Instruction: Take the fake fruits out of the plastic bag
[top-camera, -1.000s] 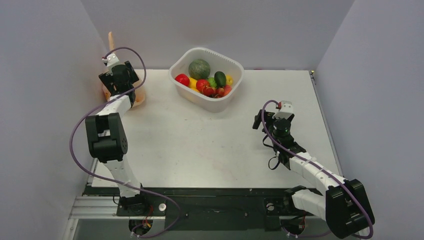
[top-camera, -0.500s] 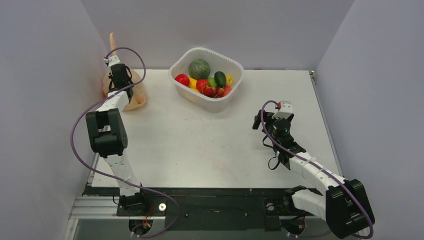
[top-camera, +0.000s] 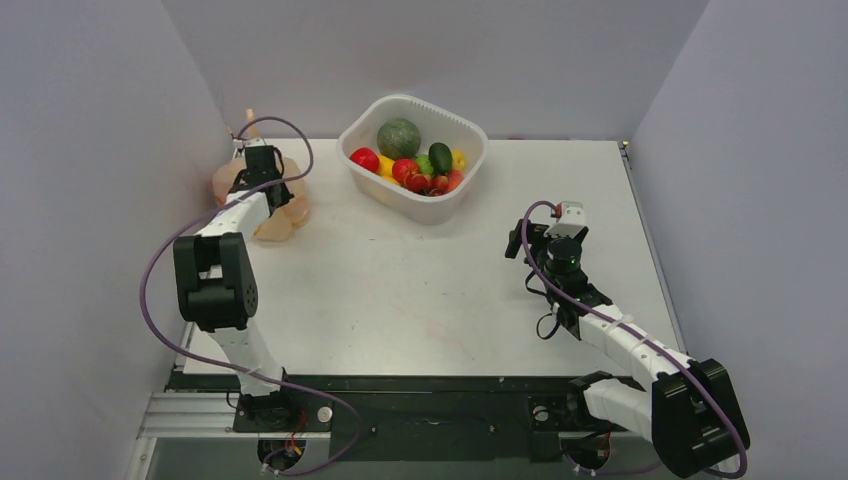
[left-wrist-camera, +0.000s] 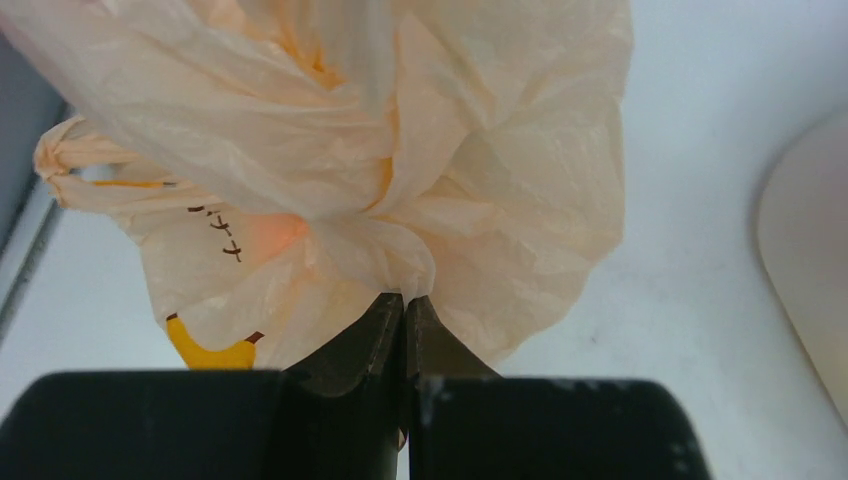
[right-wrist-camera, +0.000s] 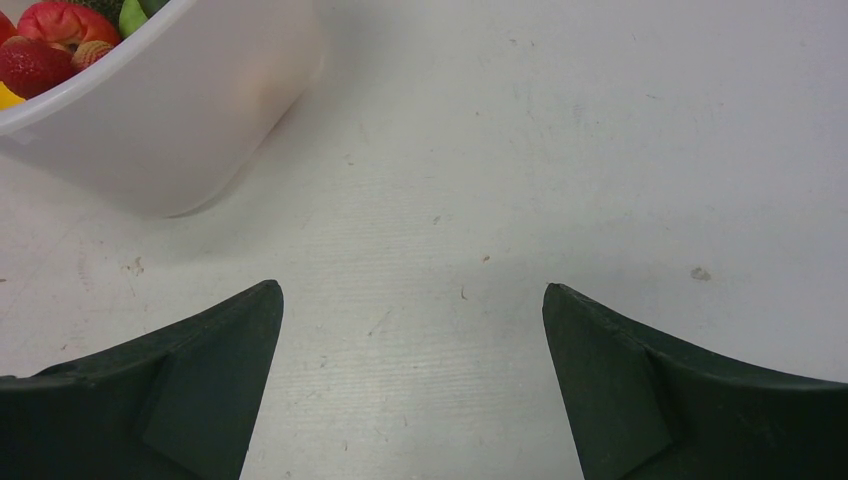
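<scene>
Pinching the plastic bag (left-wrist-camera: 480, 190) at the table's (top-camera: 400, 290) ten o'clock, my left gripper (left-wrist-camera: 404, 305) clamps one fold, the bag bunched at twelve o'clock beyond its tips, while my right gripper (right-wrist-camera: 412, 300) gapes.

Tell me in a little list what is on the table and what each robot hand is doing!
Left gripper: shut, pinching a fold of the bag
Right gripper: open, empty, over bare table
Bag: peach, crumpled, at the table's far left; an orange shape shows through it
Tub: white, far middle of the table, apart from the bag
In the tub: a green melon and small fruits, red, yellow and green
</scene>
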